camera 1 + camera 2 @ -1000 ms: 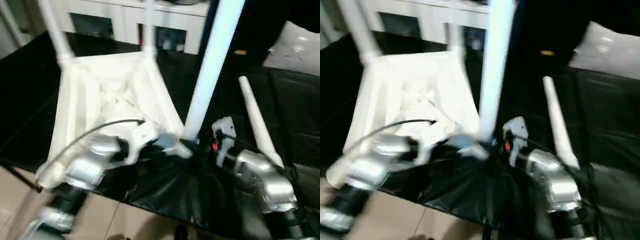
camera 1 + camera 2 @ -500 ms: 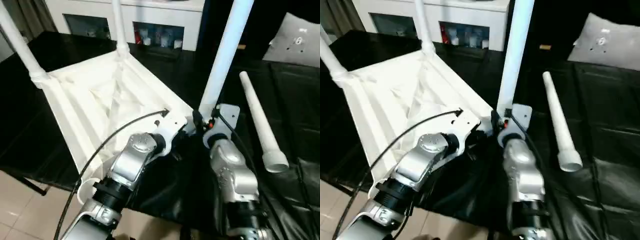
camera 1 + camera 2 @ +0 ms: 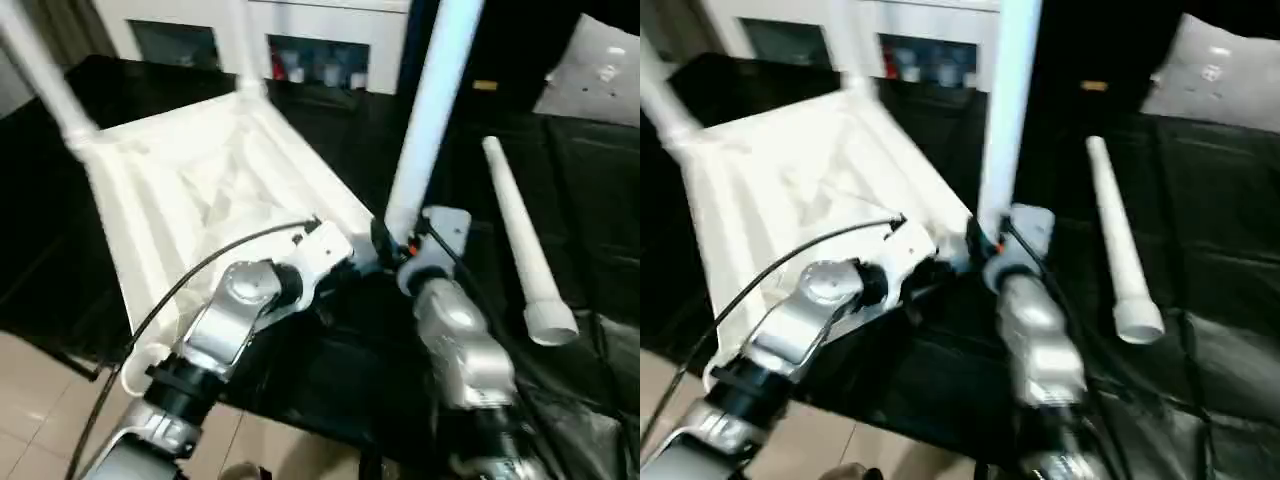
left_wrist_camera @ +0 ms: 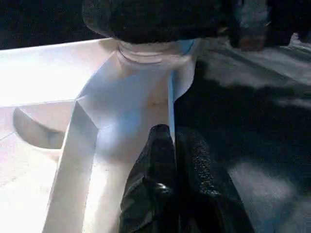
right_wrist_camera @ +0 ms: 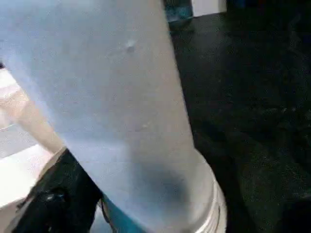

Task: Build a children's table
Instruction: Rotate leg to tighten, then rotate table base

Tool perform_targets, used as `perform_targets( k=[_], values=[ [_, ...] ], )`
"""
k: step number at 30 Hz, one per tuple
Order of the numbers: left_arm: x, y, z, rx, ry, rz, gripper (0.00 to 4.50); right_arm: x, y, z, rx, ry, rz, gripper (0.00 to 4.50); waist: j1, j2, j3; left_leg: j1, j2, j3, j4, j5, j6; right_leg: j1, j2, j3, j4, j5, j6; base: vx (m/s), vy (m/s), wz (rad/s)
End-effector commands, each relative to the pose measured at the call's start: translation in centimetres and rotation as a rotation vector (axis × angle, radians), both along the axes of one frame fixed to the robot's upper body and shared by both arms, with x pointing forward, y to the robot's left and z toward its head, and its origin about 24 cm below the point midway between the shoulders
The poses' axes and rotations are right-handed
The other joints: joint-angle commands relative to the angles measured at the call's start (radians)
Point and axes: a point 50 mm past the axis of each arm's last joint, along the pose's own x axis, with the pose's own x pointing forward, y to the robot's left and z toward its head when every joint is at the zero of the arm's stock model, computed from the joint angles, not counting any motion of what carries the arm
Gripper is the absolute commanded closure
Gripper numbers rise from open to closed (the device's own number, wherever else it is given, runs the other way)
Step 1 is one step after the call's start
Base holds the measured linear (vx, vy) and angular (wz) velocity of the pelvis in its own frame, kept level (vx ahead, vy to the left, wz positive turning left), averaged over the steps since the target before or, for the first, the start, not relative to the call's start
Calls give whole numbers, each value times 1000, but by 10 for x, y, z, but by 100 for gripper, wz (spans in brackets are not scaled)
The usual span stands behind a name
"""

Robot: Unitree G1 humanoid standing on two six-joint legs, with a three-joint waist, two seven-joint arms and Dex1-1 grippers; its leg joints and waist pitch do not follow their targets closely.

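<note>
A white plastic rectangular tabletop is lying upside down on a black-covered work surface, ribbed underside showing — three round tapered white legs are standing upright in its corner sockets. A fourth loose white leg is lying just beside it. The left gripper, fingers closed on the tabletop's rim, is resting against the near corner socket. The right gripper is sitting at the near leg's base, holding the leg.

Black-covered surface carries upturned tabletop; loose white leg lies apart, apparently flat.
</note>
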Motion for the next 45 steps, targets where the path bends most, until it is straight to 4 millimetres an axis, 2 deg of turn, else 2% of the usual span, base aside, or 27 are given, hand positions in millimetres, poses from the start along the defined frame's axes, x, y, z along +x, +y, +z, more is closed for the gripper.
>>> perform_targets(
  k=[1,3,4,6,8,9,10,11,12,14,15,18,20,21,24,25,26,27,28,29,31,32,36,37,40,43,45],
  values=[
    [-3,-4,7,-61,-32,-43,450,-5,-9,8,19,-29,1,14,-1,-28,-88,-16,34,2,-60,-19,124,88,-59,62,-71,-342,-94,0,0,0],
    [-3,-1,8,-121,0,-11,423,-18,-26,10,-8,-41,40,1,5,-35,-89,-18,34,5,-60,-25,121,87,-58,65,-73,-356,-73,0,0,0],
    [-3,-1,8,-121,0,-11,423,-18,-26,10,-8,-41,40,1,8,-35,-89,-17,33,5,-59,-26,121,86,-57,66,-72,-359,-69,0,0,0],
    [-3,1,12,-157,-2,-11,397,-30,-34,15,13,-46,99,0,14,-37,-93,-23,28,6,-57,-13,129,90,-59,68,-71,-357,-71,0,0,0],
    [-5,2,16,-181,-15,-29,386,-40,-42,20,13,-56,143,0,20,-37,-94,-18,38,4,-58,-9,136,83,-58,69,-70,-337,-78,0,0,0],
    [-6,2,22,-200,-37,-39,376,-45,-47,25,7,-65,175,0,19,-45,-96,-17,38,5,-58,-13,138,81,-55,68,-71,-331,-79,0,0,0],
    [-7,2,24,-210,-44,-40,367,-47,-48,27,6,-69,194,0,20,-46,-95,-20,36,5,-59,-21,138,84,-55,67,-71,-336,-75,0,0,0],
    [-5,3,28,-241,-67,-20,367,-51,-50,30,15,-78,225,0,21,-46,-94,-17,37,5,-60,-43,132,82,-57,66,-76,-362,-66,0,0,0],
    [-4,4,29,-264,-72,9,349,-53,-52,31,19,-86,247,0,18,-49,-85,-20,33,7,-63,-81,126,80,-54,64,-88,-413,-47,0,0,0],
    [-4,5,29,-277,-73,29,333,-55,-54,31,21,-91,257,0,16,-54,-86,-18,29,9,-62,-112,111,78,-54,61,-98,-482,-16,0,0,0],
    [-2,5,32,-293,-89,85,328,-57,-56,34,14,-97,281,0,20,-71,-90,-17,28,8,-59,-117,105,80,-56,59,-98,-512,2,0,0,0],
    [-3,12,38,-353,-100,211,328,-62,-48,41,47,-106,346,0,21,-63,-94,-20,31,4,-59,-125,88,78,-54,53,-102,-530,18,0,0,0],
    [-6,28,38,-354,-114,354,328,-68,-37,41,55,-85,441,0,18,-65,-97,-26,32,0,-58,-120,82,83,-51,51,-99,-509,25,0,0,0],
    [-9,36,37,-338,-123,413,328,-69,-33,41,50,-79,472,0,16,-65,-95,-26,30,1,-58,-120,87,79,-49,51,-103,-510,30,0,0,0],
    [-25,61,35,-306,-141,557,328,-74,-22,39,38,-72,548,0,17,-62,-97,-20,32,1,-57,-137,78,74,-50,49,-106,-537,32,0,0,0],
    [-33,69,35,-303,-148,598,328,-75,-17,39,44,-72,585,0,17,-63,-95,-20,31,3,-58,-143,80,70,-46,49,-112,-546,40,0,0,0],
    [-45,78,35,-294,-150,650,328,-75,-8,40,49,-79,643,0,16,-66,-97,-23,37,-1,-61,-146,79,76,-49,49,-105,-534,31,0,0,0],
    [-51,81,34,-285,-149,673,328,-75,-4,41,53,-82,670,0,17,-63,-96,-25,40,-2,-63,-136,84,73,-46,51,-106,-506,20,0,0,0],
    [-60,84,32,-278,-128,693,328,-72,3,41,57,-82,691,0,17,-61,-96,-20,42,-2,-63,-140,85,69,-45,52,-104,-495,14,0,0,0],
    [-65,85,31,-275,-112,702,328,-70,6,42,59,-81,699,0,16,-62,-94,-23,44,-5,-66,-151,88,70,-46,53,-101,-488,-1,0,0,0],
    [-73,87,29,-270,-82,708,311,-64,13,41,54,-77,707,0,19,-58,-91,-11,46,-4,-66,-178,81,62,-46,55,-105,-498,-9,0,0,0],
    [-81,88,27,-266,-50,717,311,-57,19,40,38,-71,707,0,13,-60,-89,-16,49,-8,-70,-199,72,66,-49,55,-99,-502,-26,0,0,0],
    [-97,96,26,-220,-29,746,311,-30,34,33,-30,-23,656,0,6,-56,-82,-7,45,-11,-73,-284,41,63,-48,51,-113,-567,-2,0,0,0],
    [-99,97,28,-212,-29,747,311,-23,33,33,-59,-19,625,0,3,-60,-81,-5,45,-12,-74,-300,34,63,-47,51,-113,-569,3,0,0,0],
    [-102,98,32,-203,-33,727,311,-5,24,35,-81,-12,524,0,7,-59,-81,2,44,-9,-74,-291,26,60,-47,58,-108,-532,1,0,0,0],
    [-104,93,39,-219,-41,677,311,7,8,38,-114,-25,444,0,9,-62,-85,-7,47,-11,-77,-260,24,70,-49,63,-93,-477,-6,0,0,0],
    [-106,85,43,-242,-26,598,311,17,-13,38,-157,-25,358,0,11,-62,-88,-8,47,-8,-76,-216,28,72,-49,68,-82,-407,-29,0,0,0]
  ],
)
